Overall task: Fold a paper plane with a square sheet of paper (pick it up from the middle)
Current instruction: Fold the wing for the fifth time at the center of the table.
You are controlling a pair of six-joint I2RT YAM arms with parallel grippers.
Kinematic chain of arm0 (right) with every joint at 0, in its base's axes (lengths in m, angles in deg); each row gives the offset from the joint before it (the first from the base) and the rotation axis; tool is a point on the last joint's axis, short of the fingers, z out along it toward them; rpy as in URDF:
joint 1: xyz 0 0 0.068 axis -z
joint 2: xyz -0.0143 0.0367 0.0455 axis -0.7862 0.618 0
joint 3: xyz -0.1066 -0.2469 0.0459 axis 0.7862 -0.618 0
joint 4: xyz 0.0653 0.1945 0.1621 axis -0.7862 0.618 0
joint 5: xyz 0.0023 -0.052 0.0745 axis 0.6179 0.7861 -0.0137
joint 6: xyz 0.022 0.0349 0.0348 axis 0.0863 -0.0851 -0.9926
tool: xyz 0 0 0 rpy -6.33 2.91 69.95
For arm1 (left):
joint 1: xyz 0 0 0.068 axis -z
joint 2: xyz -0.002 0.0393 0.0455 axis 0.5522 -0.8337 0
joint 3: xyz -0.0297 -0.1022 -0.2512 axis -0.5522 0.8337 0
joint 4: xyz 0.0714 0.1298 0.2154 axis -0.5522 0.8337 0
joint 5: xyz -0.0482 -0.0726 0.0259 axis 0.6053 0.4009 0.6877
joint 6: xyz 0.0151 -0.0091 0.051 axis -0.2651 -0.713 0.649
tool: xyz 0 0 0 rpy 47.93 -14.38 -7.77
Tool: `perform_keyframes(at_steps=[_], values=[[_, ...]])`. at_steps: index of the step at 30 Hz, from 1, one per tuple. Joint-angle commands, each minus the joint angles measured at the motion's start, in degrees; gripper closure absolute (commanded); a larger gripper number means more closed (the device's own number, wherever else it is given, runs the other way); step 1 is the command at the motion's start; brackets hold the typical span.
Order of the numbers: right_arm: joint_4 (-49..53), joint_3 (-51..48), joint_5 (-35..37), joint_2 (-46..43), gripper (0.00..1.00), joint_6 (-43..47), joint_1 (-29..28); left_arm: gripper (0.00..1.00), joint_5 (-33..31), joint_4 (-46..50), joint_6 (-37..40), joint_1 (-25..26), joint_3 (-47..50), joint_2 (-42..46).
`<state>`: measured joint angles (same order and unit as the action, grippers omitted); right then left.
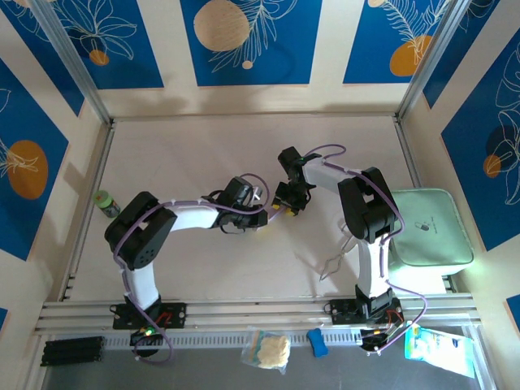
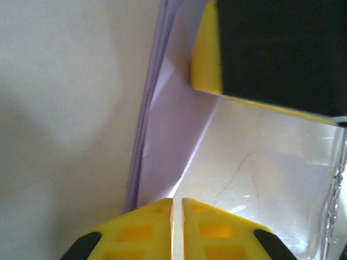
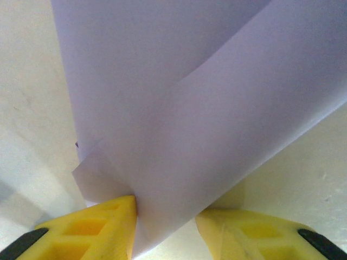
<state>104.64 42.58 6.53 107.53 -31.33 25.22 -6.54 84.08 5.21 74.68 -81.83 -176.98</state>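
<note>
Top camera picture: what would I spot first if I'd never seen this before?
Two robot arms lean in so the left gripper and the right gripper almost touch at the middle of the table. Up close, the lavender sheet of paper rises between the right gripper's yellow fingers. A mint-green tray sits at the table's right edge.

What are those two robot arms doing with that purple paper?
The robot is folding a sheet of lavender paper in the middle of the table. The left gripper is shut at the folded paper's edge. The right gripper has its jaws apart, with the paper lying between them.
</note>
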Motion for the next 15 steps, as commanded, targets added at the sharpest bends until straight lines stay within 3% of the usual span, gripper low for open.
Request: perform_keyframes(at_steps=[1,15], values=[[-3.81,-5.56,10.64,12.3,0.58,0.33,0.24,0.86,-0.55,0.77,1.28,-0.03,-1.94,1.47],[-3.77,-5.43,10.58,12.28,0.58,0.34,0.24,0.88,-1.81,2.6,2.1,-0.54,-3.02,-2.85]])
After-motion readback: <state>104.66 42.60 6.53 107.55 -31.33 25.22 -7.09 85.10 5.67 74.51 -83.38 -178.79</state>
